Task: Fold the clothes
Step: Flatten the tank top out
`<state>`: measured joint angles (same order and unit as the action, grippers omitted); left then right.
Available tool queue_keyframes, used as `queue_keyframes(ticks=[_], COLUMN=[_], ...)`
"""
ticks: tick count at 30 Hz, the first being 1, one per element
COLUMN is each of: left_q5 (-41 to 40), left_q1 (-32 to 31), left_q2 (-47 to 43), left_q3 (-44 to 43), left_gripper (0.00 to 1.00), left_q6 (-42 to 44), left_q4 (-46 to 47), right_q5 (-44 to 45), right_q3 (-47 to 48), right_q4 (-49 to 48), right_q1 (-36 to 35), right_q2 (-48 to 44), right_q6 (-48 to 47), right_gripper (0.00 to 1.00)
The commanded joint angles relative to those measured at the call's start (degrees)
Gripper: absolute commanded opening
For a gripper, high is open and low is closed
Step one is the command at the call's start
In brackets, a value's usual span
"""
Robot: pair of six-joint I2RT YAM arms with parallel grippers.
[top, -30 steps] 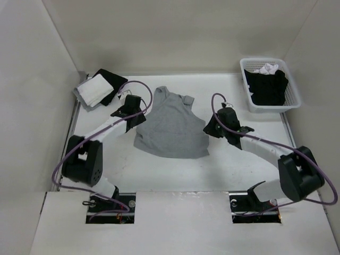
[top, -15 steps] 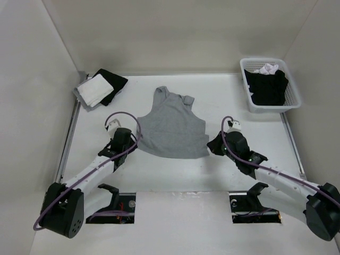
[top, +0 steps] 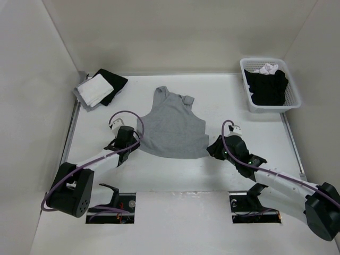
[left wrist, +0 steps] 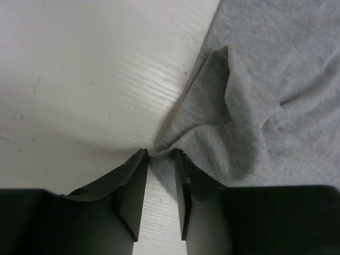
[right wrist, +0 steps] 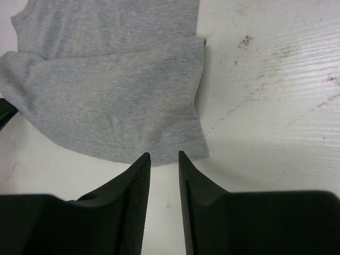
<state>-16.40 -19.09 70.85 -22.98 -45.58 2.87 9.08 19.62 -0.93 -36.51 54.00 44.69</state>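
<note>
The clothes, a light grey sleeveless top (top: 172,127), lie spread flat in the middle of the table with the straps at the far end. My left gripper (top: 134,144) is at its near left corner. In the left wrist view the top (left wrist: 276,79) is puckered there, and its corner lies between the parted tips of the left gripper (left wrist: 161,155). My right gripper (top: 211,149) is low at the near right corner. In the right wrist view its jaws (right wrist: 163,155) stand open, just short of the hem of the top (right wrist: 106,90), with bare table between them.
A white basket (top: 295,98) at the back right holds black garments (top: 268,87) and a bit of white cloth. A folded white cloth (top: 93,89) lies on a black garment (top: 114,79) at the back left. Walls close in three sides.
Both arms have come down from beside the top's middle to its near corners. The left gripper now reaches the near left corner, the right gripper the near right one.
</note>
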Motion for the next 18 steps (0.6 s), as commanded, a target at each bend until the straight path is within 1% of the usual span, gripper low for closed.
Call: queue_keyframes(ticks=[1,2,3,6,11,13,14,18], left_q5=[0.67,0.58,0.76,0.76,0.50,0.23,0.23,1.28], left_q1=[0.42,0.50,0.68,0.94,0.59,0.42,0.68,1.12], left_q2=[2.45,2.45,2.02,-0.79,-8.43,-11.51,-12.57,-13.46], left_q3=[-0.48,-0.57,-0.49,-0.05,0.48,0.92,1.18,1.71], left_gripper=[0.19,0.13,0.10,0.05,0.03,0.03,0.03,0.03], left_q6=[0.67,0.76,0.76,1.11,0.67,0.67,0.67,1.11], left_q4=[0.64,0.55,0.38,-0.50,-4.54,-6.03,-6.47,-6.92], right_q5=[1.20,1.29,1.38,1.82,1.82,1.64,1.82,1.64], right_q3=[-0.81,-1.24,-1.51,-2.04,0.07,0.59,1.03,2.79], right_q4=[-2.59,-2.59,-2.33,-1.53,0.05,-0.21,0.13,0.93], right_q1=[-0.62,-0.27,0.08,1.40,0.79,0.26,0.00,-0.09], right_q2=[0.23,0.06,-0.29,-0.21,6.46,8.57,8.93,11.38], right_q6=[1.98,2.51,2.95,4.18,4.44,4.53,4.36,4.18], right_gripper=[0.33,0.34,0.35,0.38,0.42,0.41,0.42,0.43])
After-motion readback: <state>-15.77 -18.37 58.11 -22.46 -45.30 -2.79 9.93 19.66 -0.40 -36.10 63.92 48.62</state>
